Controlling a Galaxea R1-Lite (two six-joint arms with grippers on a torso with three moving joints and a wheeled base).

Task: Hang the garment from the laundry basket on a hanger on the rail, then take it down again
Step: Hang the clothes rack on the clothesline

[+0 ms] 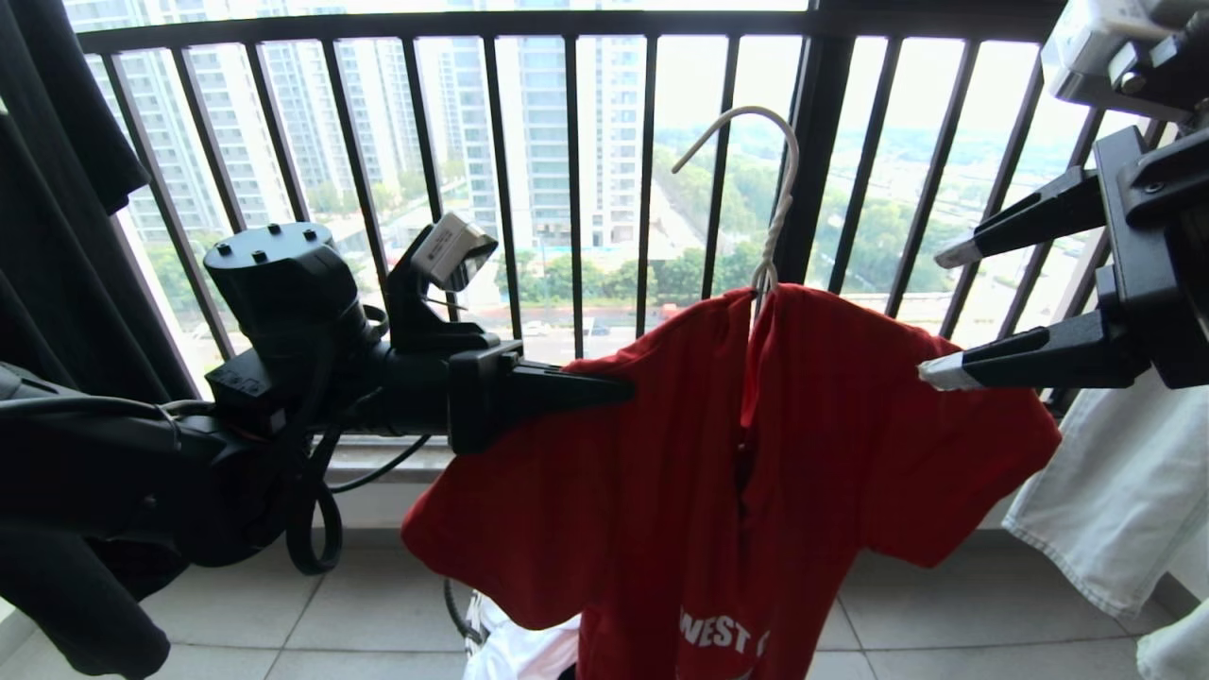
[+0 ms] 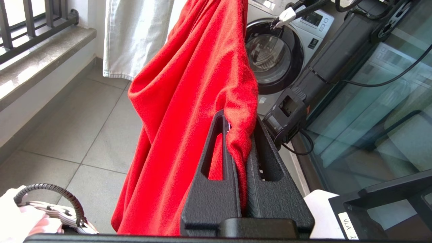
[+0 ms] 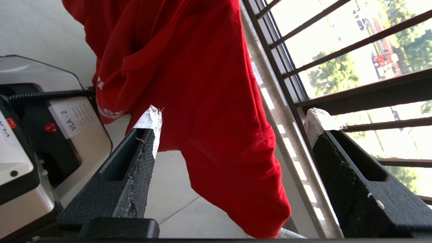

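Left to right, we list: left gripper, matte black ribbed jaws clamped on the left shoulder of the garment, soft red knit draped on the hanger, thin off-white twisted wire; right gripper, tape-tipped jaws spread wide, just beside the garment's right shoulder, holding nothing.

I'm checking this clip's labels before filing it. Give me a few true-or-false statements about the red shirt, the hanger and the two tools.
1. The left tool is shut on the red T-shirt. True.
2. The right tool grips the shirt's other shoulder. False: its fingers stand apart, holding nothing.
3. The wire hanger sits inside the shirt's neck. True.
4. The hanger's hook is over a bar. False: in the head view it is free, in front of the black window railing.
5. The shirt lies in the basket. False: it hangs above the floor.
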